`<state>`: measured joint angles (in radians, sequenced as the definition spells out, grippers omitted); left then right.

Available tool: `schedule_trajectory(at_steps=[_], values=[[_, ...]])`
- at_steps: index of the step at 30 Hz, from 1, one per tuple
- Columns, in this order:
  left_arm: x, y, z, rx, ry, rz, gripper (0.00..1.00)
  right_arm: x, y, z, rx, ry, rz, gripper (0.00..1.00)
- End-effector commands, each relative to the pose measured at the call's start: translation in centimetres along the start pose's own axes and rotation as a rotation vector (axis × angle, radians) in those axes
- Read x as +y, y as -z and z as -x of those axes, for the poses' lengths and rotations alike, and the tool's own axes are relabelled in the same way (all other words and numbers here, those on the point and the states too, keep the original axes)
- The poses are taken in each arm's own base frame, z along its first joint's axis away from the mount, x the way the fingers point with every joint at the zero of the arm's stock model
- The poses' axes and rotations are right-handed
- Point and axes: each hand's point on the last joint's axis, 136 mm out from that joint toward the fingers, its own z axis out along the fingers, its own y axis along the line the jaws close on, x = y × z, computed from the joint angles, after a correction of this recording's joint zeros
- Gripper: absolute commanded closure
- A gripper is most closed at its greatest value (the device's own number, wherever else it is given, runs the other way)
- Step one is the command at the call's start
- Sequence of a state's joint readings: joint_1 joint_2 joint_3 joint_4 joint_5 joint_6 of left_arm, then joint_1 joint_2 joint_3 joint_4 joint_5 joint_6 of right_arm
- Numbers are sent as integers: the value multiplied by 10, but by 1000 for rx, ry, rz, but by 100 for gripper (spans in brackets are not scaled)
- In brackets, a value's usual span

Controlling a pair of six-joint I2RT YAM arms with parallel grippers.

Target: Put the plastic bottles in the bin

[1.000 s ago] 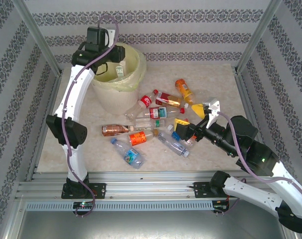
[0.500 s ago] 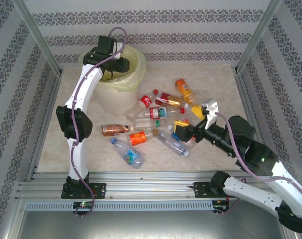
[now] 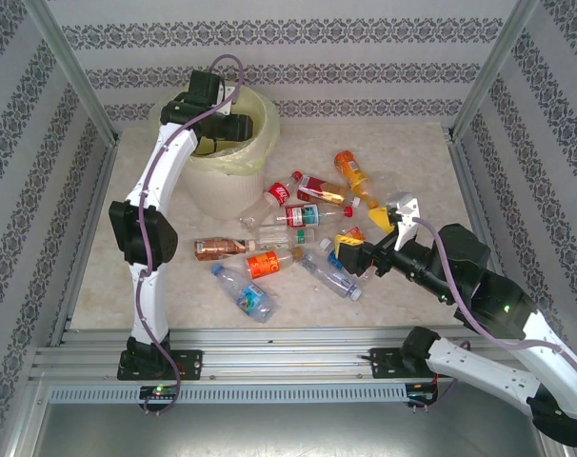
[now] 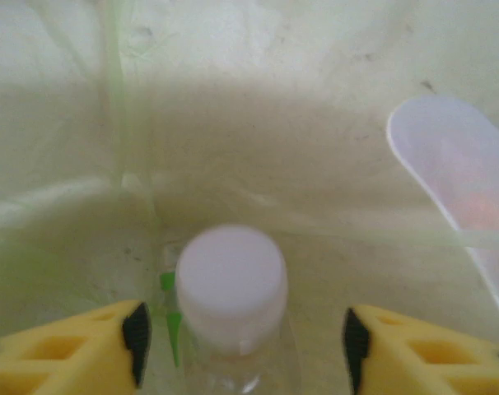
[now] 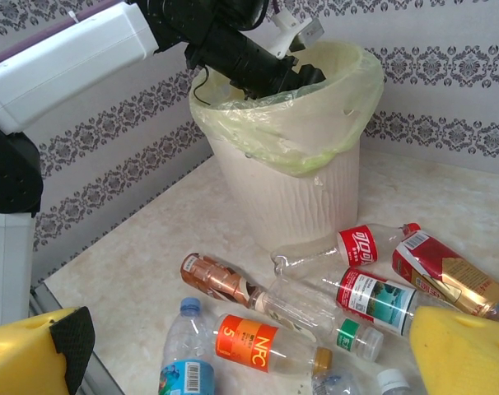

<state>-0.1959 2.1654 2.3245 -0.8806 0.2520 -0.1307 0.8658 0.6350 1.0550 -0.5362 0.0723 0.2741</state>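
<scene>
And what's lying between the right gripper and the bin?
Plastic bottles lying on their sides, in front of the bin; the right wrist view shows it.

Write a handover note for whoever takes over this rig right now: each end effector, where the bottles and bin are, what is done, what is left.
Left end effector: open, down inside the bin, fingers either side of a white-capped clear bottle, not touching it.
Right end effector: open, empty, over the right edge of the bottle pile.
Done: that one bottle is in the bin; any others inside cannot be made out.
Left: about twelve bottles lying on the table in front of the bin.
</scene>
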Motion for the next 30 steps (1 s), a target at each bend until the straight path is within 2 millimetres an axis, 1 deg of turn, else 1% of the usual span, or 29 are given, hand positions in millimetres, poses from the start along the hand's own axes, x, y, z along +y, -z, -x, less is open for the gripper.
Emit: schedule_trajectory(at_steps=[1, 3, 6, 8, 13, 16, 19, 21, 25, 28, 30], values=[[7, 13, 0, 1, 18, 34, 24, -7, 1, -4, 4, -21, -34, 2], [3, 18, 2, -5, 13, 18, 12, -8, 1, -5, 7, -22, -35, 2], [2, 26, 2, -7, -1, 18, 0, -9, 1, -6, 12, -21, -42, 2], [1, 33, 5, -18, -15, 19, 0, -10, 0, -7, 19, -21, -48, 2], [-1, 56, 21, -100, -45, 42, 0, -14, -2, -15, 52, -23, -72, 2], [0, 73, 30, -140, -82, 69, 0, -19, -5, -24, 87, -30, -94, 2], [-4, 93, 39, -184, -91, 68, 0, -22, -9, -38, 131, -43, -110, 3], [-10, 107, 45, -212, -84, 50, 0, -26, -11, -48, 164, -48, -128, 4], [-25, 135, 49, -252, -87, -7, 0, -35, -14, -68, 238, -49, -177, 6], [-39, 155, 45, -256, -85, -66, 0, -46, -15, -86, 313, -45, -237, 7], [-49, 167, 38, -246, -77, -116, 0, -50, -17, -99, 368, -48, -257, 9]])
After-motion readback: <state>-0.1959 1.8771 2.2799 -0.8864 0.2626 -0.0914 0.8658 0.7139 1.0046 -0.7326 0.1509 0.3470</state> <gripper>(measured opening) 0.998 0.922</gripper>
